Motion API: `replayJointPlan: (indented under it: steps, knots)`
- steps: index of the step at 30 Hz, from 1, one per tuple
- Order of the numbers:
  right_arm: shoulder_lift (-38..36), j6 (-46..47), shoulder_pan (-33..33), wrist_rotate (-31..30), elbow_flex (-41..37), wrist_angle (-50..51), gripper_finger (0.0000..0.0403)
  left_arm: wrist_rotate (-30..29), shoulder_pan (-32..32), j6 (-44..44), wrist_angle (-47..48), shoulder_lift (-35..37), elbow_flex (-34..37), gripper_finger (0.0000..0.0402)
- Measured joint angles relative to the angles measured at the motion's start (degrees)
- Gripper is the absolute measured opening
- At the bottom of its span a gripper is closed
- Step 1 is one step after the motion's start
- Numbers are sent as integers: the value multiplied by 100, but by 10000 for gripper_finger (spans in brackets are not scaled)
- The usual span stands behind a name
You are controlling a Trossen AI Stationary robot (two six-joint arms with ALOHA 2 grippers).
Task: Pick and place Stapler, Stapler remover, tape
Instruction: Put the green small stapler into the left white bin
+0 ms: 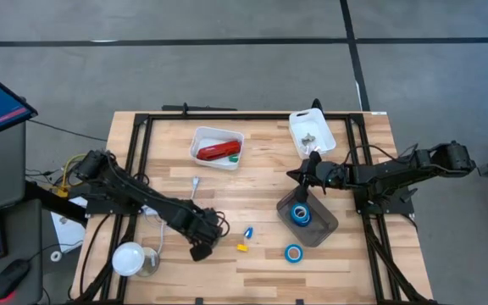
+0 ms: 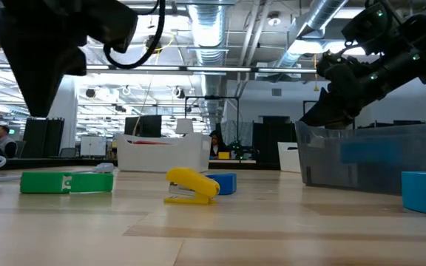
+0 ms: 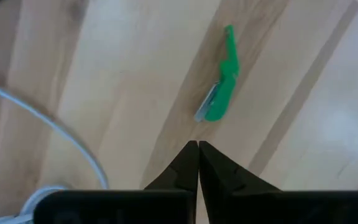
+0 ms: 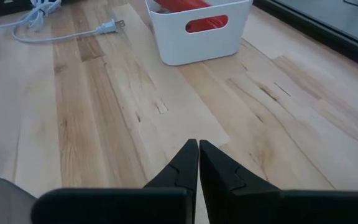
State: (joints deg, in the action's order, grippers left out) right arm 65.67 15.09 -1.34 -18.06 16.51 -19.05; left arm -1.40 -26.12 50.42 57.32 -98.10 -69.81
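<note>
Lying: glossy red stapler in far white bin
Left gripper: closed, empty
Right gripper: closed, empty

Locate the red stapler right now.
In the high view, the stapler lies inside the white bin at the table's back, left of centre, beside something small and green in that bin.
</note>
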Motion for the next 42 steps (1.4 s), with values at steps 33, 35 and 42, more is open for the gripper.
replayJointPlan:
  steps: [33, 35, 42]
  knots:
    - [0, 2, -7, 0, 0, 61, 8, 569, -27, -57, -1373, -623, 540, 200]
    - [0, 2, -7, 0, 0, 57, 8, 594, -29, -60, -1453, -668, 610, 200]
    - [0, 2, -7, 0, 0, 31, 8, 500, -29, -46, -1858, -662, 875, 200]
